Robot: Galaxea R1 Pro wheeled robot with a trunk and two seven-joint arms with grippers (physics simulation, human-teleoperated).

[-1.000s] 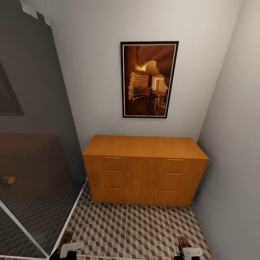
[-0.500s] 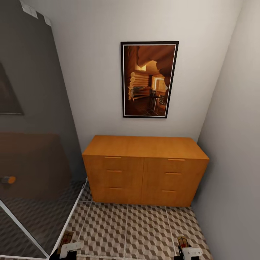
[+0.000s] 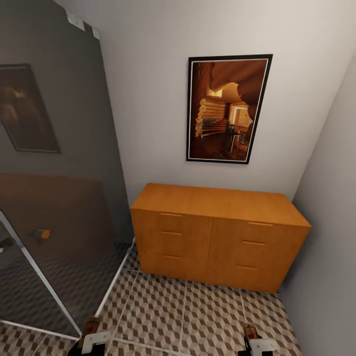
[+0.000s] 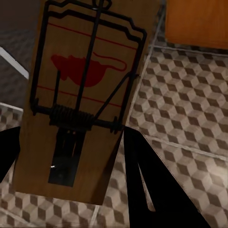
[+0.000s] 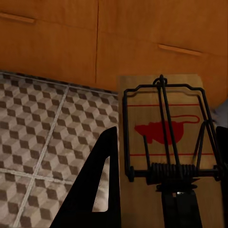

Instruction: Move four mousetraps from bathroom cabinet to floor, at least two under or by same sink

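The orange-brown cabinet [image 3: 217, 232] stands against the back wall with all its drawer fronts shut. At the head view's bottom edge my left gripper [image 3: 92, 340] and right gripper [image 3: 255, 343] each carry a mousetrap above the cube-patterned floor [image 3: 188, 316]. In the left wrist view, a wooden mousetrap [image 4: 80, 95] with a red mark and a dark spring sits clamped between the black fingers [image 4: 152, 190]. The right wrist view has a second mousetrap [image 5: 166, 137] held between the fingers [image 5: 99, 185], facing the cabinet's lower drawers [image 5: 52, 42]. No sink is in sight.
A dark glass shower screen [image 3: 54, 198] with a small orange knob [image 3: 42, 233] closes off the left side. A framed picture [image 3: 227, 109] hangs above the cabinet. The grey right wall [image 3: 331, 247] runs close beside the cabinet.
The whole head view has shifted: the camera turned left, so cabinet and picture sit further right. Both grippers still hold their mousetraps as before.
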